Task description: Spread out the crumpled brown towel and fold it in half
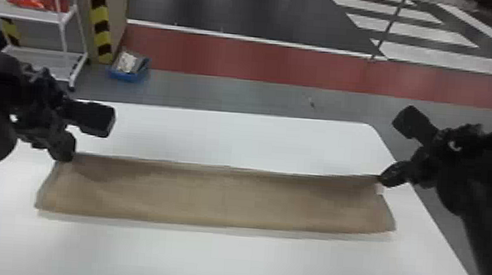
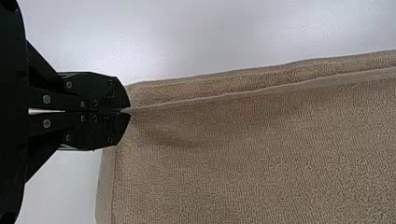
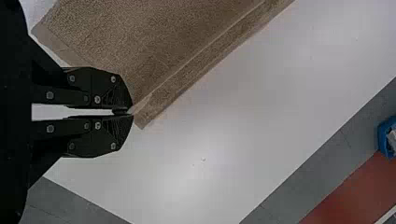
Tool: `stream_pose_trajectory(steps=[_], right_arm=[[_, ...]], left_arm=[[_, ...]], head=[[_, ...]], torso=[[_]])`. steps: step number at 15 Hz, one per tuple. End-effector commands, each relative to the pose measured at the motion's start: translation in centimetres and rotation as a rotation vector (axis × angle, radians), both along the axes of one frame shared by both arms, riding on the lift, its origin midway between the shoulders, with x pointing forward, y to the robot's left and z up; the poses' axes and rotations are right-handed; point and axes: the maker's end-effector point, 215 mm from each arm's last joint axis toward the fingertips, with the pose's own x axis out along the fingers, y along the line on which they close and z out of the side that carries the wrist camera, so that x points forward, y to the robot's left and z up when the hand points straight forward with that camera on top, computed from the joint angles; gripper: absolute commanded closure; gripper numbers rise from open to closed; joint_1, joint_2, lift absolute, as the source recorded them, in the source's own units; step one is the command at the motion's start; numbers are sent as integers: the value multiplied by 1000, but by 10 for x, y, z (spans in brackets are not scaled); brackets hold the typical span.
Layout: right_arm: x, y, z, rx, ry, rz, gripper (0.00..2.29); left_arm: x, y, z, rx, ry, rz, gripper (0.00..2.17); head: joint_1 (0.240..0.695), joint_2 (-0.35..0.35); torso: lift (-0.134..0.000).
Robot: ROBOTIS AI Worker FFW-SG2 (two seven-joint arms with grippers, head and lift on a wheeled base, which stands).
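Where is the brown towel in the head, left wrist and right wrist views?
Head view: brown towel across the middle, below centre.
Left wrist view: brown towel extends beyond the left gripper, pinched near its far left corner.
Right wrist view: brown towel beside the right gripper, pinched near its far right corner.
Shared landmark: white tabletop.

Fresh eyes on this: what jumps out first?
The long brown towel, stretched across the white table in a wide strip. Then the two black tools, left and right, each pinching one end of its far edge. Behind, at the head view's upper left, a yellow-and-black striped post and a blue bin on the floor.
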Motion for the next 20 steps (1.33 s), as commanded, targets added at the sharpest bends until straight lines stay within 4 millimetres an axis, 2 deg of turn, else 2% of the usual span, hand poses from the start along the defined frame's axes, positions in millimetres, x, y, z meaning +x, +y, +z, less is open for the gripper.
stream_pose_trajectory(steps=[1,8,18,19,20], right_arm=[[-1,1,-2,-15,12,6,1058],[-8,-15,-1,-22,29,-11,1058],[-10,-14,-11,-20,37,-5,1058],[-10,-17,-10,-18,31,-12,1058],[-9,-18,-10,-21,28,-15,1055]], left_arm=[[-2,1,-2,2,9,2,1855],[-9,16,-3,22,44,20,1855],[3,8,-7,28,20,7,1851],[4,8,-8,23,9,9,1831],[8,5,-7,5,-17,7,1605]], head=[[695,-203],[695,-203],[695,-209],[695,-210],[695,-210]], torso=[[-124],[-124],[-124],[-124],[-124]])
